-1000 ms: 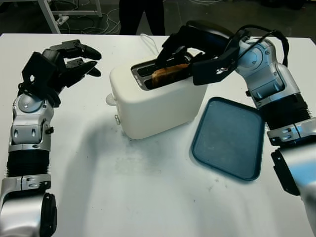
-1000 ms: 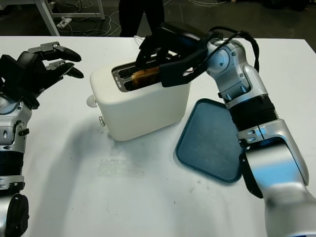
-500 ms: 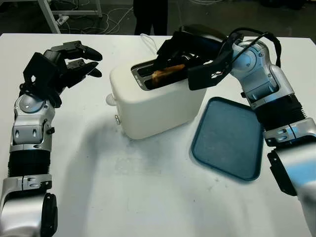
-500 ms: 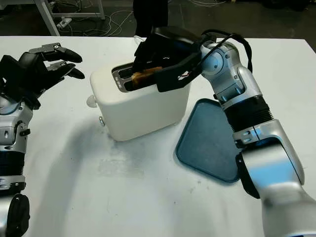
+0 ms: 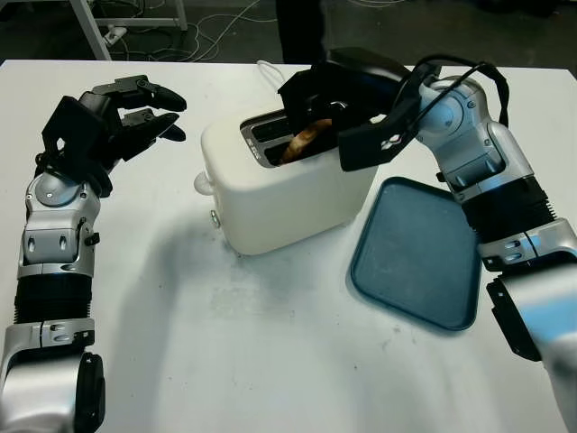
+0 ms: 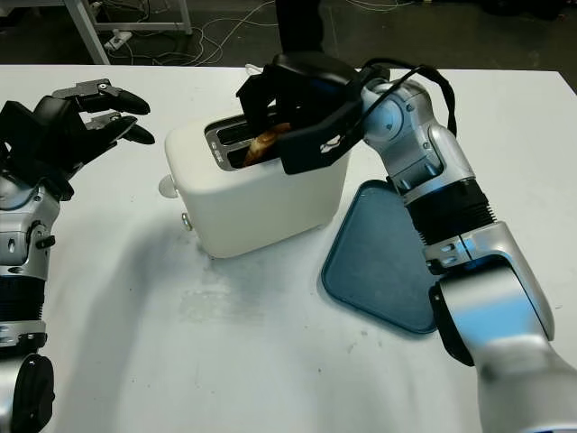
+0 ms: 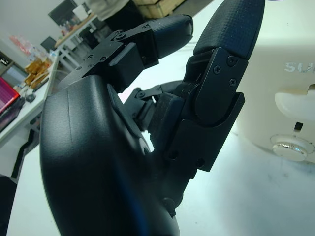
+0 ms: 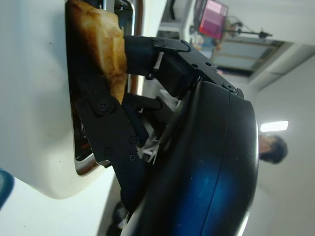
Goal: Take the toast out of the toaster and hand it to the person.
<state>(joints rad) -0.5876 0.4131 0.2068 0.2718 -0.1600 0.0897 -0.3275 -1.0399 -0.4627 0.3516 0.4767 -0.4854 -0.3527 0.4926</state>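
- The right robot hand point(image 5: 338, 108) sits over the top of the white toaster point(image 5: 288, 189), its fingers point(image 8: 106, 118) closed around the toast point(image 8: 98, 54), one on each face of the slice.
- The toast is partly raised out of the slot (tilted, its browned upper edge showing between the fingers), with its lower part still inside the toaster.
- The left robot hand point(image 5: 113, 122) is held above the white surface point(image 5: 270, 352), well apart from the right robot hand and off the toaster's lever end; it is open and holds nothing.
- The toaster's round knob point(image 7: 288, 150) lies just beyond the left robot hand's fingertips point(image 7: 231, 29), not touching them.
- A blue tray point(image 5: 419, 253) lies flat on the surface below the right robot hand's forearm, just beside the toaster.
- A person point(image 6: 297, 27) in dark clothing stands at the far edge of the surface, beyond the right robot hand.
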